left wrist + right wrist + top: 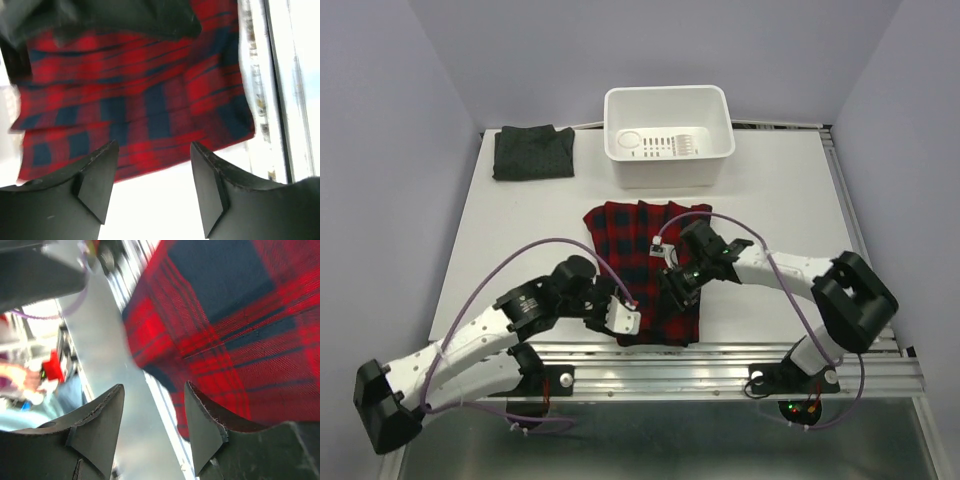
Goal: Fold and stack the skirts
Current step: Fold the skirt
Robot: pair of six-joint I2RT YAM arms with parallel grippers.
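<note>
Woven plaid skirt point(630, 240) flat; dotted grey skirt point(533, 153) folded sq.

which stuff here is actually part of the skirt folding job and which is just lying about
Part of the job:
- red-and-navy plaid skirt, spread out between the arms
- charcoal grey skirt, folded at the far left corner

Just lying about:
- white plastic tub, at the far edge

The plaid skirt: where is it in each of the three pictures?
Top external: plaid skirt in the middle.
Left wrist: plaid skirt across the middle, above the fingers.
Right wrist: plaid skirt at upper right.
Shared landmark: metal rail along the skirt's near edge.
</note>
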